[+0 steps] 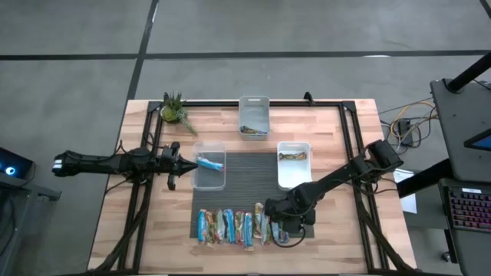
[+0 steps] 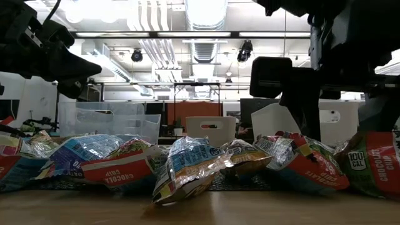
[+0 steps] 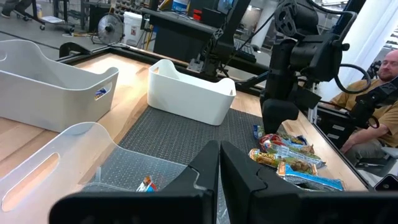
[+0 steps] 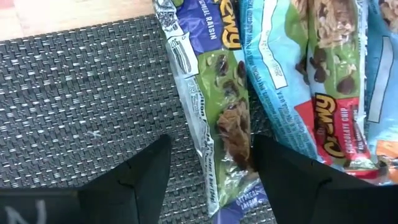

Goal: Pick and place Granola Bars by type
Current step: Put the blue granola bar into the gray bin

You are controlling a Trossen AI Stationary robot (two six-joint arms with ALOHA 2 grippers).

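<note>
Right wrist view: right claw (image 4: 208,165) spread astride a green bar (image 4: 214,93); left claw (image 1: 184,162) pressed together.

Granola Bars (image 1: 234,227) crowd the table's near edge; three bins (image 1: 253,116) ring the bare dark mat (image 1: 249,178) between them

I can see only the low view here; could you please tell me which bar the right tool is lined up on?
Observer: The right tool is open, with one finger on either side of the green-and-purple raisin bar.
Operator: Thank you. Where is the left tool?
Observer: The left tool is shut and empty, at the edge of the clear bin, which holds one blue bar.
Operator: Is there anything in the white bin?
Observer: The white bin holds one brownish bar.
</note>
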